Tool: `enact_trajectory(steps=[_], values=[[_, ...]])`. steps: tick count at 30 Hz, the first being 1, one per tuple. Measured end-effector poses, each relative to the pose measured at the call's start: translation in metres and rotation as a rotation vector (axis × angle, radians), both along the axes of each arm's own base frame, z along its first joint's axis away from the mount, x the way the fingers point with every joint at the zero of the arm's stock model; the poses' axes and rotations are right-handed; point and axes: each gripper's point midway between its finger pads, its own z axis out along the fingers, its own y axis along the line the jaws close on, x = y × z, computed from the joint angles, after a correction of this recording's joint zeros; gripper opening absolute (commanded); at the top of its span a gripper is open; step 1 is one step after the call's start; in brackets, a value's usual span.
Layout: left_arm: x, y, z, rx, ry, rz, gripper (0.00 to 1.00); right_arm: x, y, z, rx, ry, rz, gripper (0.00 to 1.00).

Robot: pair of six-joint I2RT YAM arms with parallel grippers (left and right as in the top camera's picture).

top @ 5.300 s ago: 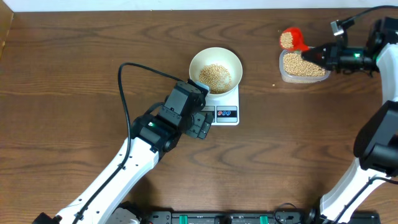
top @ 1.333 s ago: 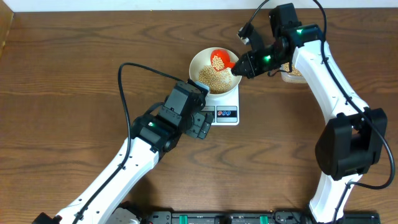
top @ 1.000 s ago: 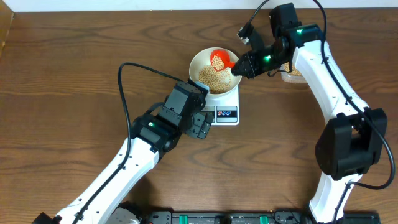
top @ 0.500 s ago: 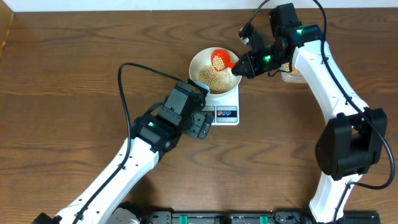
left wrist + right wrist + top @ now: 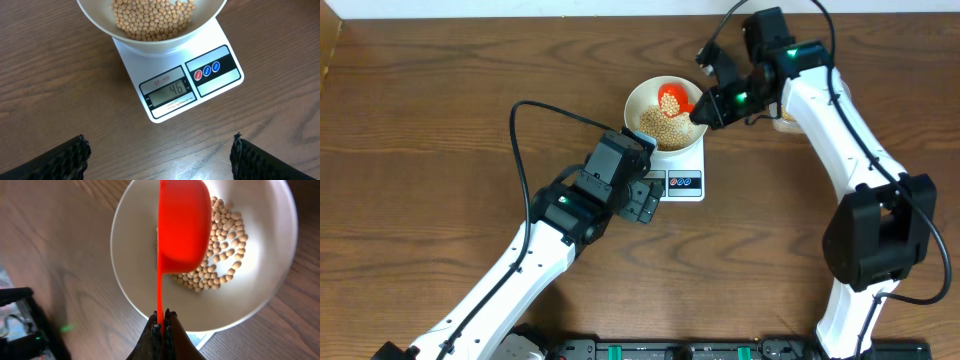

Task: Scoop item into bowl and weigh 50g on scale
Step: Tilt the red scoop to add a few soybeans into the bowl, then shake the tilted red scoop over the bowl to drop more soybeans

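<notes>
The small white rectangular digital scale (image 5: 692, 162) sits on the brown wooden desk (image 5: 430, 110). The round white shallow bowl (image 5: 631, 100) rests on its platform, so anything dropped in registers at once. A heap of small round tan beans (image 5: 663, 124) lies in the bowl.

The right hand (image 5: 706, 112) is pinched tight on the thin handle of a red plastic scoop (image 5: 674, 97). It holds the scoop over the bowl's far side, rolled onto its edge, which suits letting beans slide out a few at a time. I can tell that some beans are left inside it.

The left hand (image 5: 642, 198) hovers just in front of the scale with its fingers spread wide, gripping nothing. It is probably parked there so its camera faces the grey display (image 5: 169, 93), which seems to read 46. That would put the load slightly short of target, calling for only a small trickle more.
</notes>
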Motion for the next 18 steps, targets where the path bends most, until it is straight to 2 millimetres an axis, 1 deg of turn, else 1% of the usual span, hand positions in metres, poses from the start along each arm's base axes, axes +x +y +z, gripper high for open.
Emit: enact_trajectory(steps=[9,13,18], values=[[0.0,0.0,0.0,0.0,0.0,0.0,0.92,-0.006,0.011,-0.014,-0.157,-0.053,0.026,0.01],[0.0,0.0,0.0,0.0,0.0,0.0,0.92,-0.005,0.01,-0.017,-0.2,-0.07,0.022,0.01],[0.0,0.0,0.0,0.0,0.0,0.0,0.92,-0.004,0.008,-0.018,-0.207,-0.074,0.018,0.01]])
